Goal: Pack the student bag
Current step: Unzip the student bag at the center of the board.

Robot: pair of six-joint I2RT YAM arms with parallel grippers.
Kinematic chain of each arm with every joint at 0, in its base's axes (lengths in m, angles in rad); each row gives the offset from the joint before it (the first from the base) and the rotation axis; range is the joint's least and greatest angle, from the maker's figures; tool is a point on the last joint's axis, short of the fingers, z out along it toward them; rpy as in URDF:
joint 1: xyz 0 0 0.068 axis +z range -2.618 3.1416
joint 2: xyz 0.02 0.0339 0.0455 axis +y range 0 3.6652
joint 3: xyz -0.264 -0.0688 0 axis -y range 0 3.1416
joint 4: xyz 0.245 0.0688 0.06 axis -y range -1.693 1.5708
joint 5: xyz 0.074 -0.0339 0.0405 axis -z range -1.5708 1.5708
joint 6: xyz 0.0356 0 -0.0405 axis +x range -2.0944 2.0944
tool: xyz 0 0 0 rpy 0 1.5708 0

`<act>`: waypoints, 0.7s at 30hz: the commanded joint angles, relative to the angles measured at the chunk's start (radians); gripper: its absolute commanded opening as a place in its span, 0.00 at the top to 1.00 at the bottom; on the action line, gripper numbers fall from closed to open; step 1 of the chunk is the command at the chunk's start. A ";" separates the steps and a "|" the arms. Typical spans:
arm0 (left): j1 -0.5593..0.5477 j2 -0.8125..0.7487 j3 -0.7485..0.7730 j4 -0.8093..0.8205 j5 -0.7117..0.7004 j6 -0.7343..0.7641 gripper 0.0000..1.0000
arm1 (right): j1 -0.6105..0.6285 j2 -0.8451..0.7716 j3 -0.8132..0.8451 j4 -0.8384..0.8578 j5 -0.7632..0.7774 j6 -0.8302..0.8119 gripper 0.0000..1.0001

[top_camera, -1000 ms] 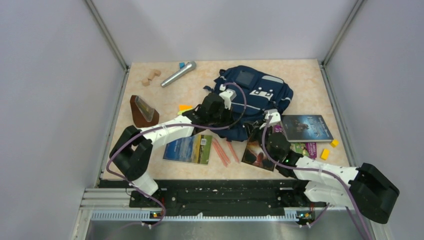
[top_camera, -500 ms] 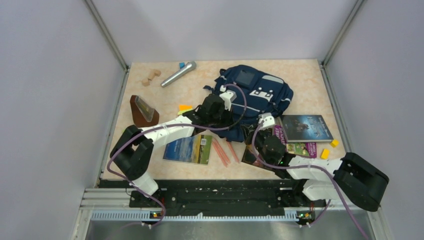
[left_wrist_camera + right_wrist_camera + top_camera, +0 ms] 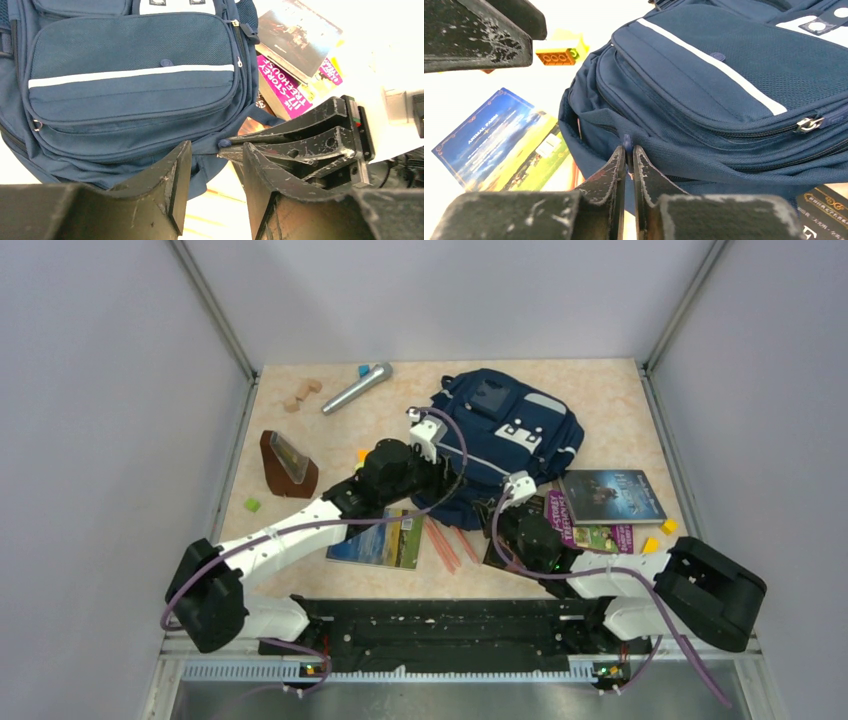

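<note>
Pulled back since a second ago, my left tool [image 3: 215,155] stands wide, holding nothing; right tool [image 3: 629,150] pinches a zip pull [image 3: 626,140] on the student bag [image 3: 512,430], lying mid-table [image 3: 320,440].

White-and-black arms [image 3: 290,535], purple cables [image 3: 463,450], scuffed black fingers [image 3: 167,182]

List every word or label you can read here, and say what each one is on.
"ANIMAL FARM": on the blue book.
"117-STOREY TREEHOUSE": on the purple book, upside down in the left wrist view.
Dark book: title too blurred to read.
Barcode label on the blue book: too small to read.
Bag: nothing readable on its white patch.
</note>
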 commanded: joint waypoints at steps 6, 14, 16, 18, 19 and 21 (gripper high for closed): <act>-0.005 -0.069 -0.138 0.180 0.063 -0.180 0.51 | 0.047 -0.045 0.056 -0.033 -0.059 0.032 0.70; -0.013 -0.092 -0.265 0.304 0.083 -0.247 0.48 | 0.034 -0.272 0.077 -0.343 0.100 0.095 0.41; -0.028 -0.086 -0.284 0.331 0.086 -0.222 0.48 | -0.032 -0.312 0.090 -0.429 0.082 0.130 0.40; -0.058 -0.065 -0.284 0.330 0.067 -0.176 0.47 | -0.116 -0.339 0.094 -0.490 0.021 0.170 0.40; -0.077 -0.044 -0.279 0.329 0.045 -0.158 0.48 | -0.158 -0.351 0.092 -0.509 -0.001 0.188 0.40; -0.124 -0.012 -0.262 0.337 0.007 -0.152 0.50 | -0.217 -0.371 0.086 -0.541 -0.019 0.217 0.40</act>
